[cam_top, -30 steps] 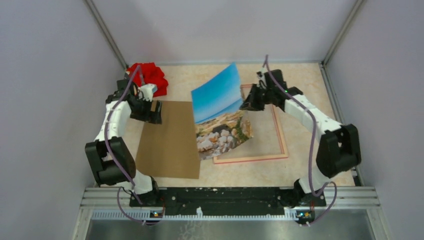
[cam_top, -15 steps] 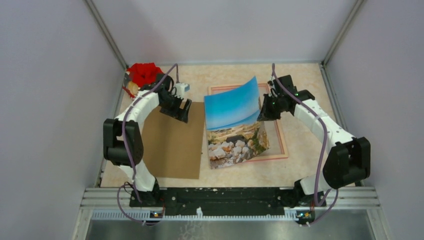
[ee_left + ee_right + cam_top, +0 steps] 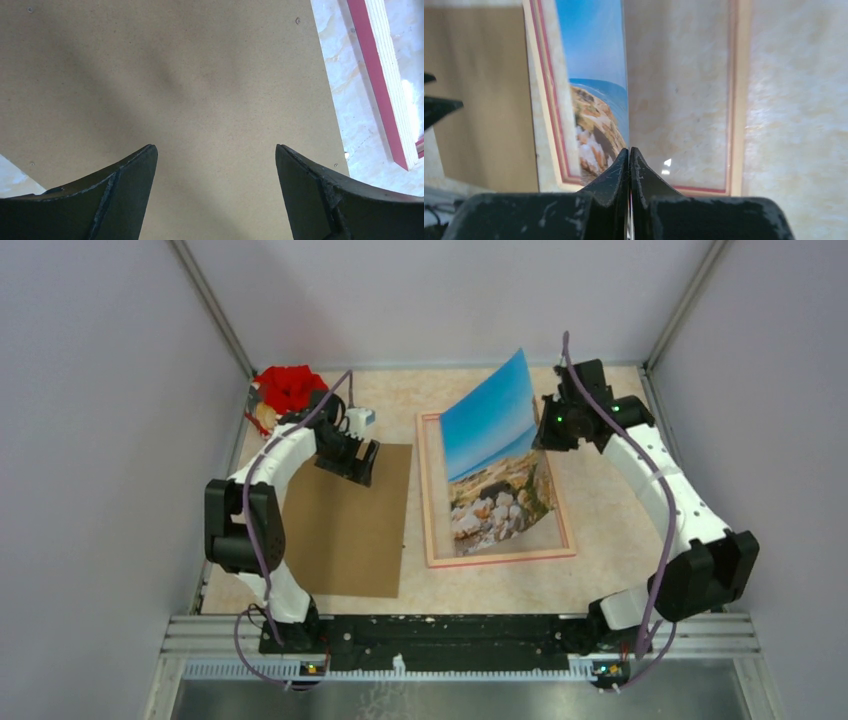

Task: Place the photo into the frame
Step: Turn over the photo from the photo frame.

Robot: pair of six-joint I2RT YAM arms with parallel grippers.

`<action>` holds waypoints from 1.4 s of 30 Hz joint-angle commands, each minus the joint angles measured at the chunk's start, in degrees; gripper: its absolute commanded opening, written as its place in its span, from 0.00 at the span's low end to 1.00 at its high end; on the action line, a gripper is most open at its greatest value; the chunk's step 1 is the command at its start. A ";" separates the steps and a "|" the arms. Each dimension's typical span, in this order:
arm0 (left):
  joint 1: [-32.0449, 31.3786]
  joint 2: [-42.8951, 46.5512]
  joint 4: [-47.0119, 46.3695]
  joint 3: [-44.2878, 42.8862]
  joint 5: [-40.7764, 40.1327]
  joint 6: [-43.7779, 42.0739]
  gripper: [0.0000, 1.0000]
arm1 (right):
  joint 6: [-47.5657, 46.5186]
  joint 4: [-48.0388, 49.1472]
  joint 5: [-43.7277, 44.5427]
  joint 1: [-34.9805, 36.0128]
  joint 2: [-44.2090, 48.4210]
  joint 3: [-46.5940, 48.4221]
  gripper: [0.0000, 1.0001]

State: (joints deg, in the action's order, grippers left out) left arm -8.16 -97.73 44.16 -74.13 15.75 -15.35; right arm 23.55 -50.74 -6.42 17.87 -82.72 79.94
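The photo (image 3: pixel 495 455), blue sky and sea over rocks, stands tilted inside the frame (image 3: pixel 431 490), its near edge down in the frame and its far edge lifted. My right gripper (image 3: pixel 545 430) is shut on the photo's far right edge; the right wrist view shows the print (image 3: pixel 596 95) edge-on between my closed fingers (image 3: pixel 630 152), with the frame's rail (image 3: pixel 736 100) beneath. My left gripper (image 3: pixel 358 462) is open and empty over the far end of the brown backing board (image 3: pixel 345 520); its wrist view shows the board (image 3: pixel 200 90) and a pink frame rail (image 3: pixel 382 80).
A red crumpled thing (image 3: pixel 285 388) lies at the back left corner. Grey walls close in the table on three sides. The arm bases sit on a metal rail (image 3: pixel 460 630) at the near edge.
My right gripper has carried the photo right and farther back, so it now stands over the frame. My left arm swung right over the board's far end, then held still.
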 commanded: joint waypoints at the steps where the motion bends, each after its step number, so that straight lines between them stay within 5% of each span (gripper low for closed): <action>1: 0.32 2.77 -0.44 0.21 -2.56 0.26 0.95 | -0.66 -5.96 15.64 0.37 5.86 10.03 0.00; 8: 3.46 2.96 0.37 -0.49 -3.04 0.17 0.95 | -1.80 -17.49 29.55 7.98 2.14 23.95 0.00; 15: 7.77 4.02 1.18 -1.91 -2.42 -0.89 0.96 | 0.92 -33.18 41.83 22.99 -13.74 38.43 0.00; 27: 12.33 6.65 0.51 1.28 -1.53 -2.28 0.96 | -0.52 -28.86 34.13 28.03 -27.30 43.83 0.00; 42: 13.26 8.13 -0.33 3.14 -1.61 -3.67 0.96 | 9.46 -14.29 27.45 29.24 -21.99 22.73 0.00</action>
State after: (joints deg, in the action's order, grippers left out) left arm 4.82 -92.36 44.91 -71.31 13.82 -18.15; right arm 28.56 -69.67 21.06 46.04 -110.67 106.76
